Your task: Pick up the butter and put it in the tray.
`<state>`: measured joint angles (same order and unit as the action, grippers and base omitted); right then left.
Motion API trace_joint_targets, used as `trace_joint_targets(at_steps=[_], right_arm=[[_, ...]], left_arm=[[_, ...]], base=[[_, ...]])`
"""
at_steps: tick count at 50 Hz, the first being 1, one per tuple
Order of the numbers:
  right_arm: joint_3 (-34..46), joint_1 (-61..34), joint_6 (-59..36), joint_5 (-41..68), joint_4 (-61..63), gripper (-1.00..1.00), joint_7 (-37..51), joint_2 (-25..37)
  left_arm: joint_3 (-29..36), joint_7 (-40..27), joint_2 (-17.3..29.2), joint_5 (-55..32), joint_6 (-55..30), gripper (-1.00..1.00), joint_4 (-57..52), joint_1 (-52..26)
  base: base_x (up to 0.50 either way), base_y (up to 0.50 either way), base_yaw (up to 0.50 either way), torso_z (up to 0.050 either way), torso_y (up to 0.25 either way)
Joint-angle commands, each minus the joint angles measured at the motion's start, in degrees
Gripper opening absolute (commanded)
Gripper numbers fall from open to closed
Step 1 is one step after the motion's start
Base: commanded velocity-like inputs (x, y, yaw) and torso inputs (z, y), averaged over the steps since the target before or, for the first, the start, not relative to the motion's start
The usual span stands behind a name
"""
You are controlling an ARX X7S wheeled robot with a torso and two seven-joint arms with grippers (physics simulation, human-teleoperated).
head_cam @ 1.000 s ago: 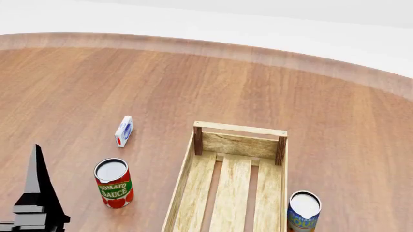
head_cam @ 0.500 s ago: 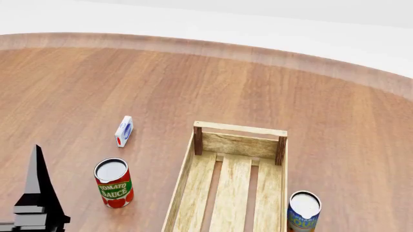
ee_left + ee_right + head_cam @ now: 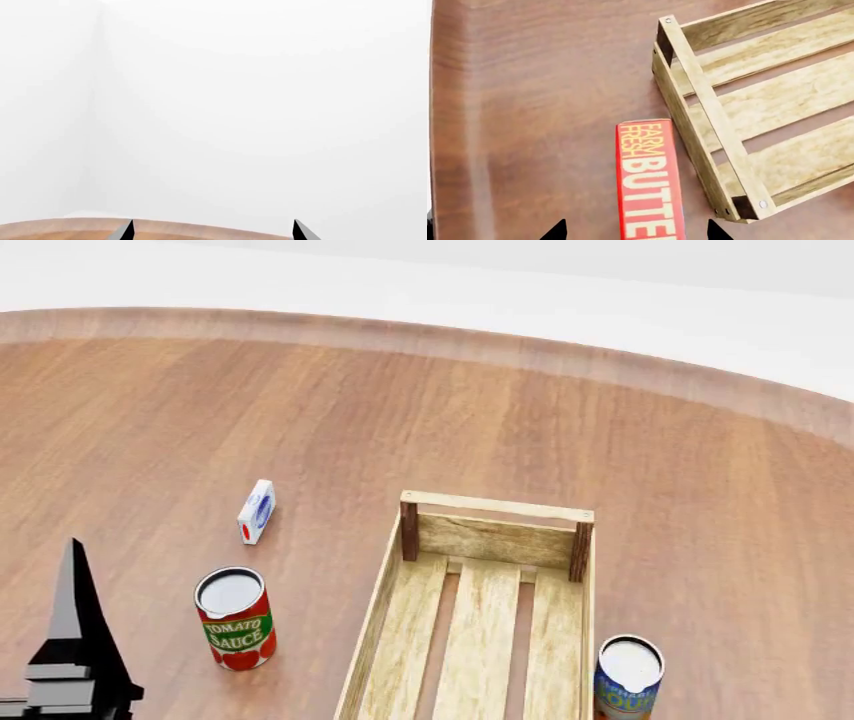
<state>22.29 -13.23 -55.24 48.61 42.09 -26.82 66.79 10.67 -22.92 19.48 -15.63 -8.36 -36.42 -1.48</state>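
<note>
The red-and-orange rectangular butter carton (image 3: 649, 177) is lying on the brown wooden table just beside an end wall of the light-wood slatted tray (image 3: 707, 107). The right gripper (image 3: 635, 231) is hovering open and empty, straddling it for a grasp.

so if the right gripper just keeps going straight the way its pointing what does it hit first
Most likely the butter: the right gripper has one fingertip showing on either side of the carton, which lies on the table beside the tray. How far above it the fingers are is unclear.
</note>
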Motion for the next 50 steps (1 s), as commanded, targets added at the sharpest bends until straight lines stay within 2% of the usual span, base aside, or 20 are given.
trace_joint_targets(at_steps=[1, 33, 50], right_arm=[[4.17, -2.35, -1.63, -4.09, -0.7, 1.0, -1.07, -2.0], [9.25, 4.41, 8.09, -12.46, -8.1, 1.0, -0.55, -5.36], [8.43, 5.41, 7.73, -11.48, -7.33, 1.0, 0.79, -4.19]], left_arm=[[-0.03, -0.17, 0.18, -0.25, 0.19, 1.0, 0.15, -0.08], [0.64, -0.69, 0.63, -0.35, 0.37, 1.0, 0.13, 0.04], [1.42, -0.77, 0.69, -0.05, 0.87, 1.0, 0.63, 0.17]], base=[[0.0, 0.0, 0.0, 0.0, 0.0], [0.0, 0.0, 0.0, 0.0, 0.0], [0.0, 0.0, 0.0, 0.0, 0.0]])
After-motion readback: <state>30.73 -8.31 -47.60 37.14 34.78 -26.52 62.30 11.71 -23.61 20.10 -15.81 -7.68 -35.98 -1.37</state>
